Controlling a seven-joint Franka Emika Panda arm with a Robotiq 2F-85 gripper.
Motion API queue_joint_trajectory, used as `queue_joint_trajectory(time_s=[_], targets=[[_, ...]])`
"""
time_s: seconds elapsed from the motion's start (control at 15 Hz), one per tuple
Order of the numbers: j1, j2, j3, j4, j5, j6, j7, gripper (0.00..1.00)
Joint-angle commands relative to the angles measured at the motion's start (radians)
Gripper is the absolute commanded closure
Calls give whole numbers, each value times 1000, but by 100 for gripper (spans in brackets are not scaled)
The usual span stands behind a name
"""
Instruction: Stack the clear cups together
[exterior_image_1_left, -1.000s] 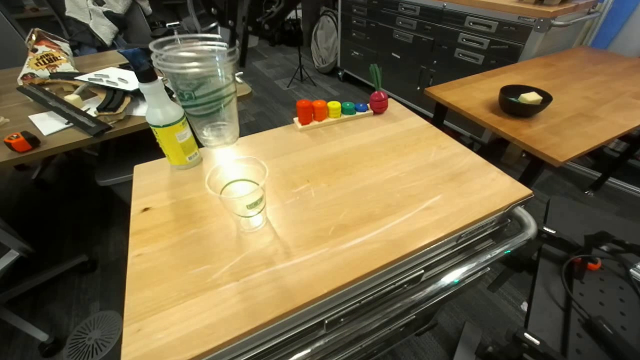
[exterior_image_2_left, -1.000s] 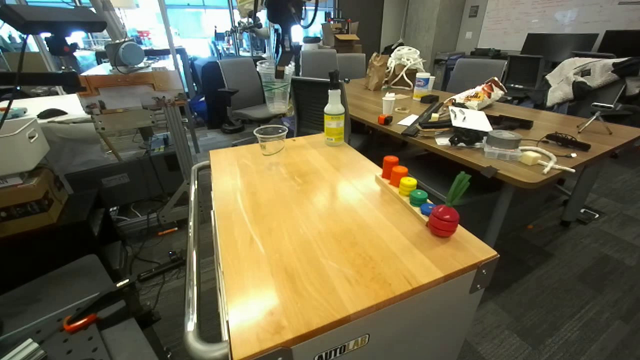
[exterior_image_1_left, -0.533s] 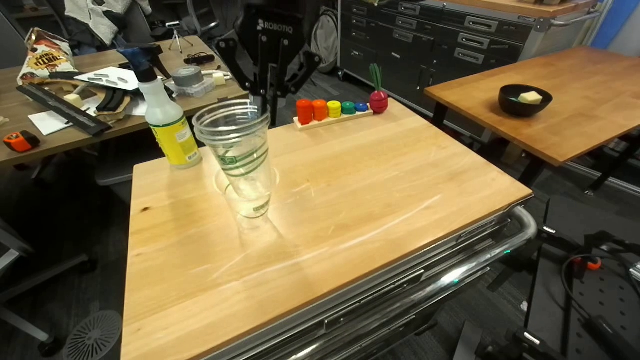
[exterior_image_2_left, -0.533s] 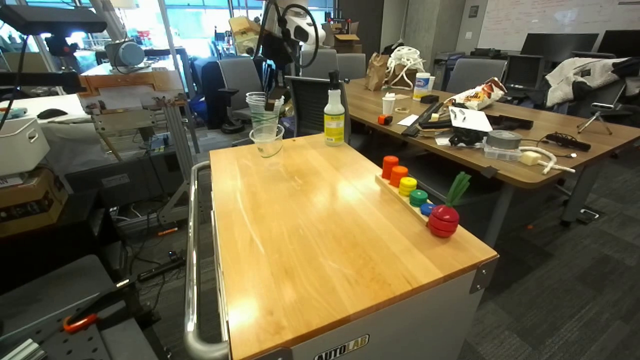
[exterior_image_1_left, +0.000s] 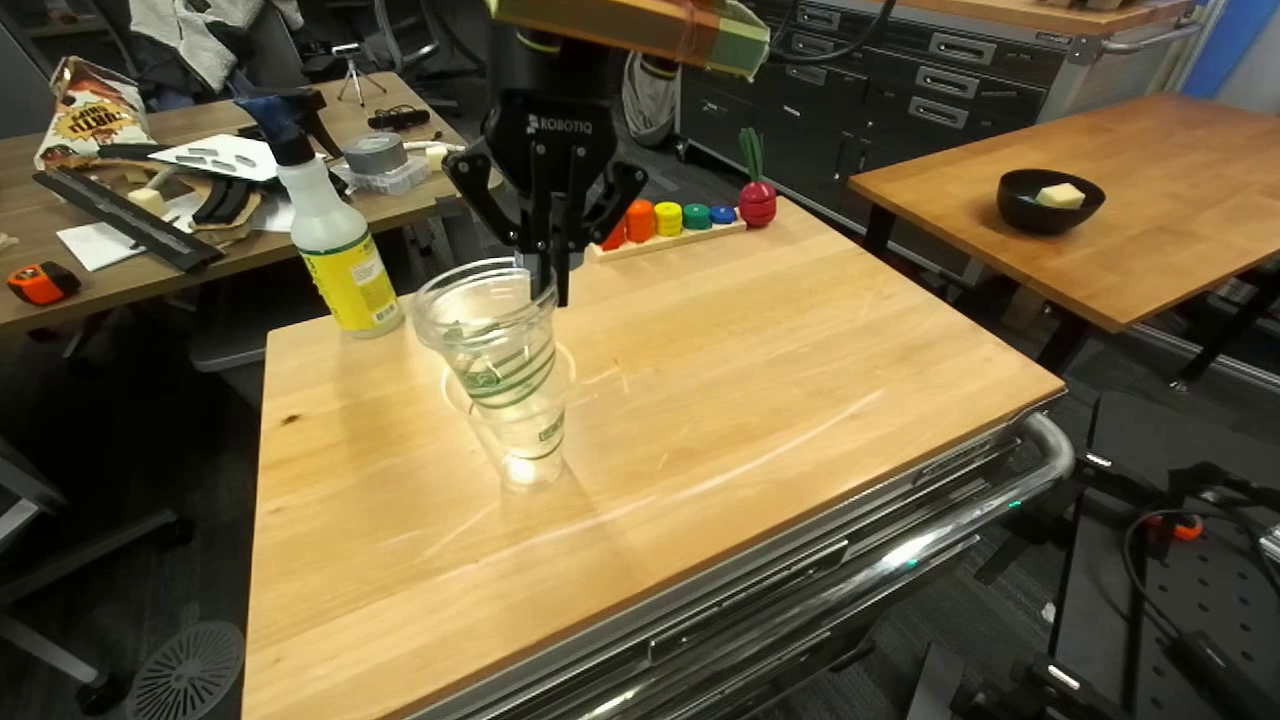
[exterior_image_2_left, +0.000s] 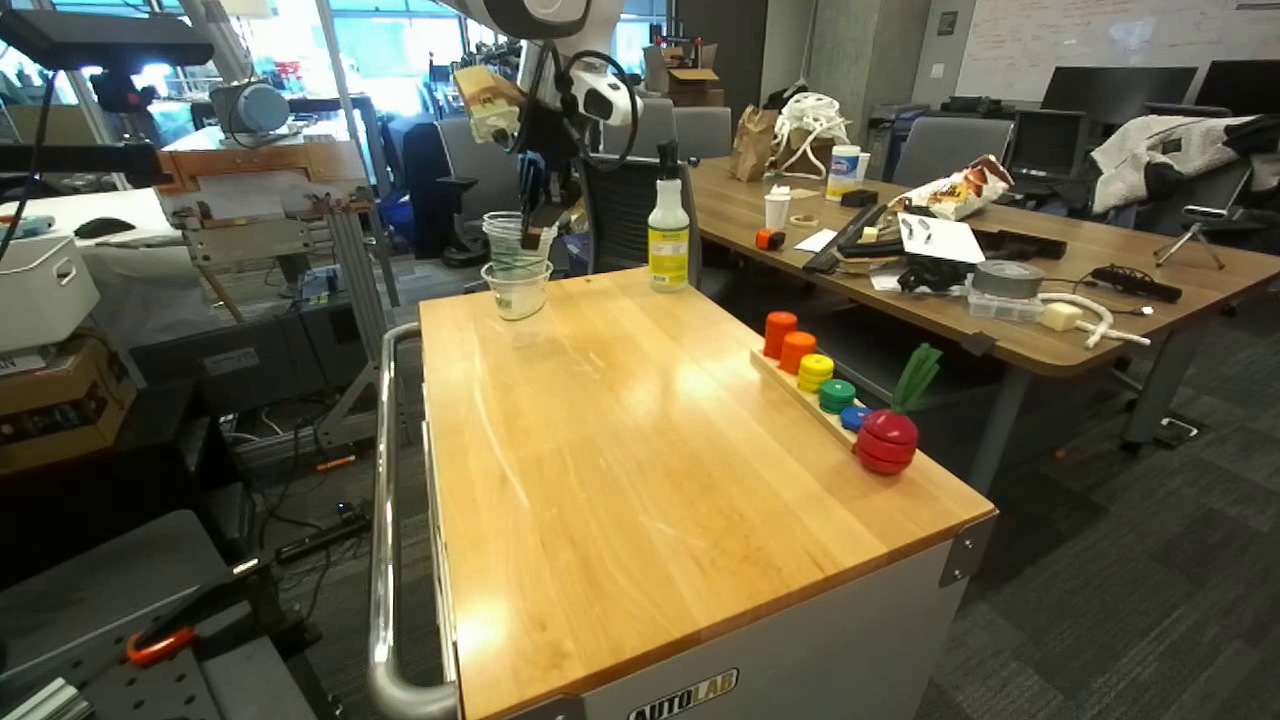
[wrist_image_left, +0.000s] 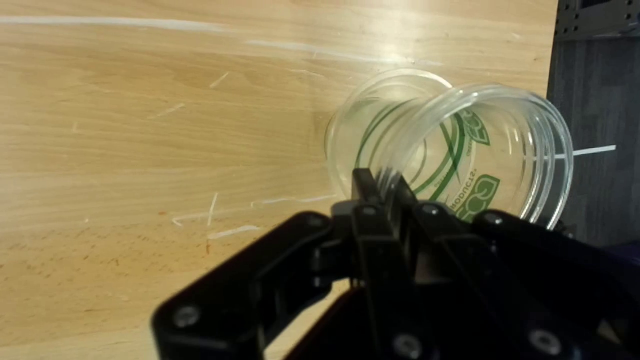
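The claw (exterior_image_1_left: 552, 295) pinches one side of the tilted nested cups (exterior_image_1_left: 490, 340), bases apparently inside the single cup (exterior_image_1_left: 543, 452) on the table (exterior_image_1_left: 720, 440), left in an exterior view; the thin plastic looks light, flexible and slippery, so a gentle rim hold suits

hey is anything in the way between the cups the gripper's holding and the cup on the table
Nothing visible. The held cups, rim in the gripper, overlap the lower cup in all three views; whether they reach inside is hard to tell. The bottle stands off to one side.
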Motion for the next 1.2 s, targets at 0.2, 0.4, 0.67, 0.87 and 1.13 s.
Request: queue_joint_trajectory(time_s=[0.2,0.4,0.67,0.87,1.13], targets=[[34,-22,5,-27,-55,33,-16,86],[46,-46,7,-47,-77,47,-22,52],[50,-95,10,-73,-81,73,-24,21],[52,-144,-11,-78,-176,18,21,0],[33,-235,-35,-90,-285,-108,88,0]])
